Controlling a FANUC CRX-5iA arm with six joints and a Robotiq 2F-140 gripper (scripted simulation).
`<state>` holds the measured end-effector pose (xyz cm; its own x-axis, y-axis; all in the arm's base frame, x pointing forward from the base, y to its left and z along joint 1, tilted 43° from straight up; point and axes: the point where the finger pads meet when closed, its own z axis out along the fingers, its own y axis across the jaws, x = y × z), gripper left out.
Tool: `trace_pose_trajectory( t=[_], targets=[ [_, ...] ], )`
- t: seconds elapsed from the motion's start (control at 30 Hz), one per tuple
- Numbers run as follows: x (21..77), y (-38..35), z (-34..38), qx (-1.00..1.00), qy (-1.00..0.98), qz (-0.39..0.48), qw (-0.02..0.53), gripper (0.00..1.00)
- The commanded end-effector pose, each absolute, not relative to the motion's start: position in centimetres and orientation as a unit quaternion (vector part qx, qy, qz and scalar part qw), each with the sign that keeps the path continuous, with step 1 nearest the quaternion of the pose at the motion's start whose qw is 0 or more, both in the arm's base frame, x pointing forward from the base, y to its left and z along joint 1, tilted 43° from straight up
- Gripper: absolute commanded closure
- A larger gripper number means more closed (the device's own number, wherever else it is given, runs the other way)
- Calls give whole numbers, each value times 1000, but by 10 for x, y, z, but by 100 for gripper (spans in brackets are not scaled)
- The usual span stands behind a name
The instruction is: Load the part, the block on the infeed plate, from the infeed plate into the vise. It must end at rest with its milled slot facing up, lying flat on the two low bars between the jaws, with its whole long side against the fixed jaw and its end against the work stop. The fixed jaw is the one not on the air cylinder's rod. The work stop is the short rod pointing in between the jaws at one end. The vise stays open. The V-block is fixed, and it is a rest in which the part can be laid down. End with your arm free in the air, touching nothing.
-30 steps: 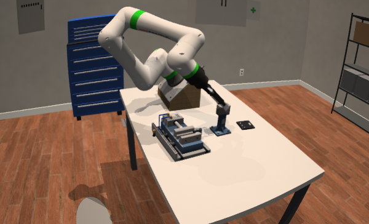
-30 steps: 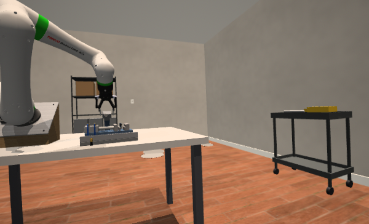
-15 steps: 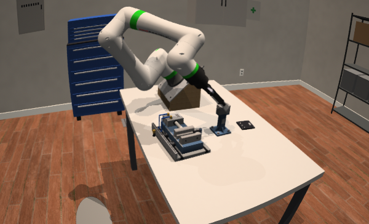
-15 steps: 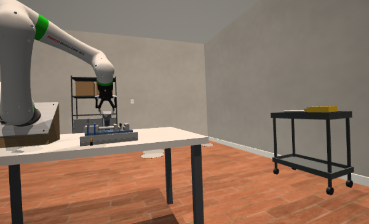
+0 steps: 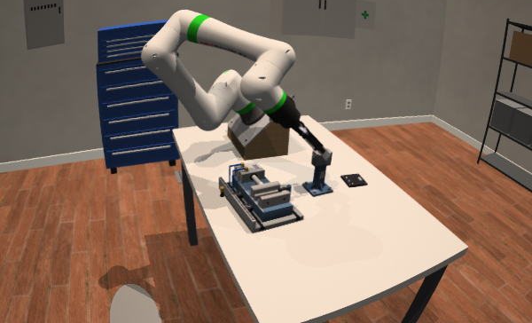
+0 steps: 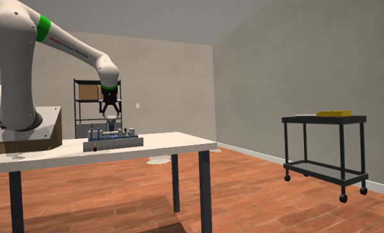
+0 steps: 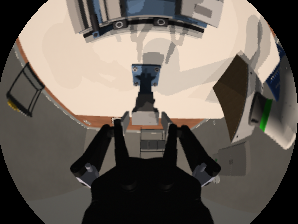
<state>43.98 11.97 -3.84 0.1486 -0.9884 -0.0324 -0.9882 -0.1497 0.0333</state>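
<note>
The part (image 5: 323, 158), a grey block, rests on top of the blue V-block (image 5: 317, 181) on the table, right of the vise (image 5: 261, 196). My gripper (image 5: 317, 147) reaches down at a slant from the back, its fingers partly open, with the tips just above and on either side of the part. In the wrist view the part (image 7: 144, 119) lies between and beyond my fingertips, with the V-block (image 7: 145, 76) below it. I cannot tell which way its slot faces. The dark infeed plate (image 5: 354, 180) is empty. The vise stands open with nothing between its jaws.
The arm's wooden-sided base (image 5: 259, 140) stands at the back of the table. A blue drawer cabinet (image 5: 135, 96) is behind the table at left. A black shelf rack (image 5: 510, 100) stands at the right wall and a black cart (image 6: 324, 149) off to the side.
</note>
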Motion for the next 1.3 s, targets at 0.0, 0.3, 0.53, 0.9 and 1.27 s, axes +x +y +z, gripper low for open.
trace_pose_trajectory(
  t=[0.0, 0.3, 0.53, 0.9, 1.27],
  targets=[
    [440, 119, -39, 758, -652, -23, 2, 49],
    [440, 118, -40, 758, -652, -22, 3, 49],
    [440, 118, -40, 758, -652, -19, 6, 49],
    [440, 119, -40, 758, -652, -11, 12, 49],
    [440, 120, -40, 758, -652, 0, 22, 49]
  ],
)
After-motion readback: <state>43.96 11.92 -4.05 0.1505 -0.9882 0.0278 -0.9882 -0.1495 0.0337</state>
